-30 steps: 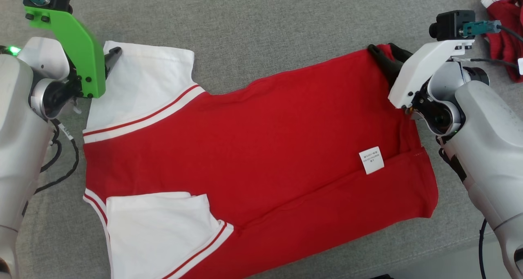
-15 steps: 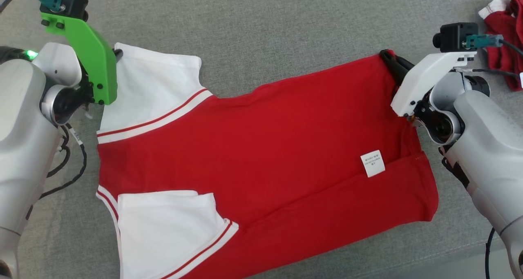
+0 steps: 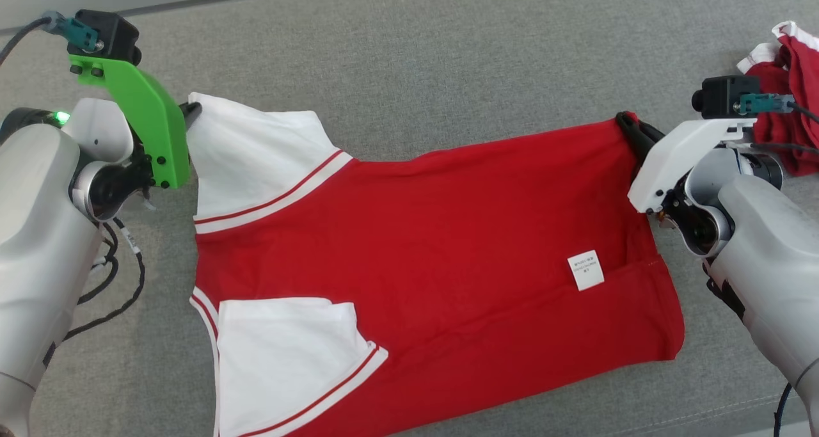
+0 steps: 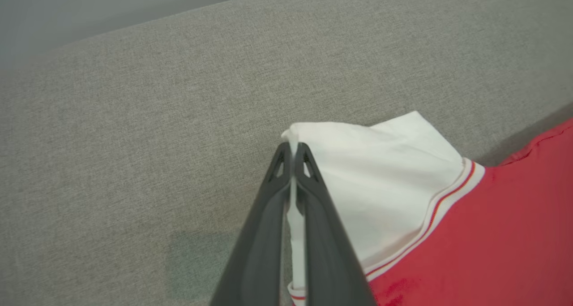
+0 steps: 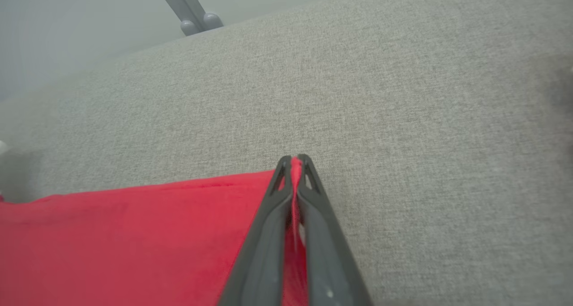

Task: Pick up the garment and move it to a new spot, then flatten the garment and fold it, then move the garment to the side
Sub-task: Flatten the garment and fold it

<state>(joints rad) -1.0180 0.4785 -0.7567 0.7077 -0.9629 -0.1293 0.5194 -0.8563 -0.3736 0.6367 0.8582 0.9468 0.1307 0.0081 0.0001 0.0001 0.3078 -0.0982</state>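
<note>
The shirt (image 3: 435, 232) lies flat on the cushion (image 3: 448, 53), its long axis running from the left gripper (image 4: 293, 150), clamped on the far sleeve (image 3: 256, 149), to the right gripper (image 5: 294, 160), clamped on the far red corner (image 5: 264, 183), with the rest lying on the near side of both tips.

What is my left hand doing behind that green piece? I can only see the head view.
Observer: In the left wrist view, the left hand is pinched shut on the corner of the white sleeve, with cloth squeezed in between.
Operator: Did the right hand grab too?
Observer: Yes. The right wrist view shows the right hand shut on the corner of the red hem, a red sliver poking past its tip.
</note>
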